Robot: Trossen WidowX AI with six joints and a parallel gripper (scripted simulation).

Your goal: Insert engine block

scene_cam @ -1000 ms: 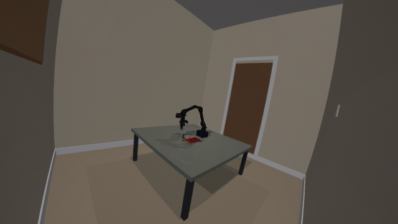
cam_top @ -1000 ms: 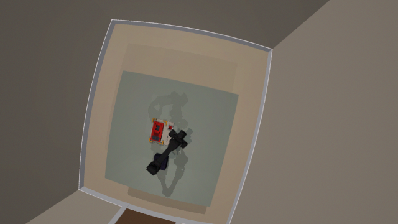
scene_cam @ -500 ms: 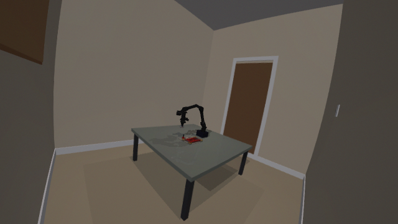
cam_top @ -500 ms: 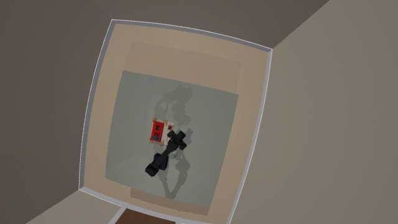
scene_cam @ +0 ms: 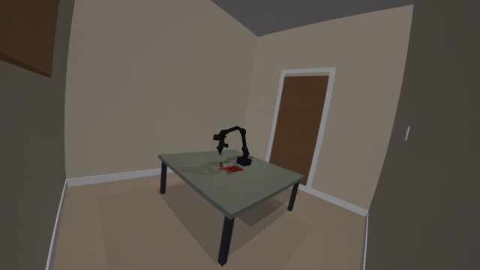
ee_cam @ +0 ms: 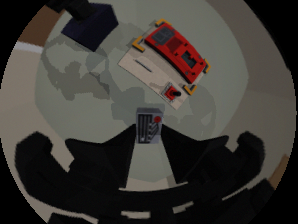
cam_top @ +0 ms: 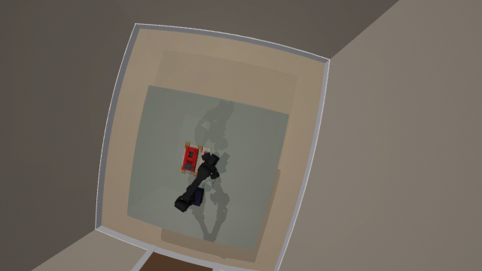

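My gripper [ee_cam: 148, 127] [scene_cam: 220, 152] is shut on the engine block [ee_cam: 149, 124], a small grey block with a red patch, and holds it above the table. The red car body [ee_cam: 174, 46] [cam_top: 190, 157] [scene_cam: 232, 169] lies on a white base plate [ee_cam: 145, 67] with orange corners; in the wrist view it is beyond the block, up and to the right. In the top view the gripper head [cam_top: 210, 160] hangs just right of the car body. The rib is too small to make out.
The grey-green table [cam_top: 248, 150] [scene_cam: 240, 191] bears everything. The arm's dark base [cam_top: 198, 196] [scene_cam: 244, 160] [ee_cam: 89, 22] stands near the car body. A small red part [ee_cam: 174, 91] lies at the plate's near corner. A door [scene_cam: 300, 116] is behind the table.
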